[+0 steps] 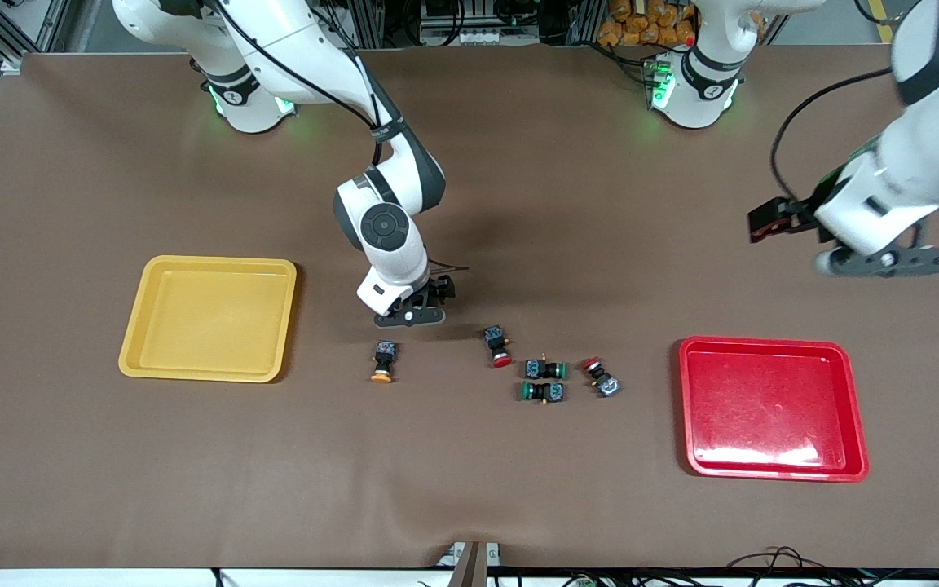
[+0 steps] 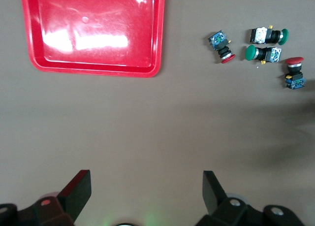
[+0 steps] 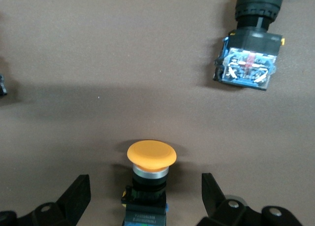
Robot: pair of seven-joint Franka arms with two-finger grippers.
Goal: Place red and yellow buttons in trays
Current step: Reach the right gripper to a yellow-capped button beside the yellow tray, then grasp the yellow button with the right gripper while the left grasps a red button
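Note:
My right gripper [image 1: 412, 314] is low over the table with its fingers open on either side of a yellow-capped button [image 3: 150, 159], not touching it. That button is hidden under the gripper in the front view. A second yellow-capped button [image 1: 383, 361] lies close by, nearer to the front camera; its body [image 3: 247, 63] shows in the right wrist view. Two red-capped buttons [image 1: 499, 345] [image 1: 601, 377] lie toward the red tray [image 1: 771, 465]. The yellow tray [image 1: 209, 375] has nothing in it. My left gripper [image 1: 885, 262] is open and empty, up over bare table beside the red tray [image 2: 93, 71].
Two green-capped switches [image 1: 545, 368] [image 1: 542, 392] lie between the two red buttons. The left wrist view shows the same cluster: the red buttons [image 2: 222, 46] [image 2: 294, 73] and the green switches [image 2: 268, 36] [image 2: 263, 52]. The brown mat is straight along its front edge [image 1: 437, 538].

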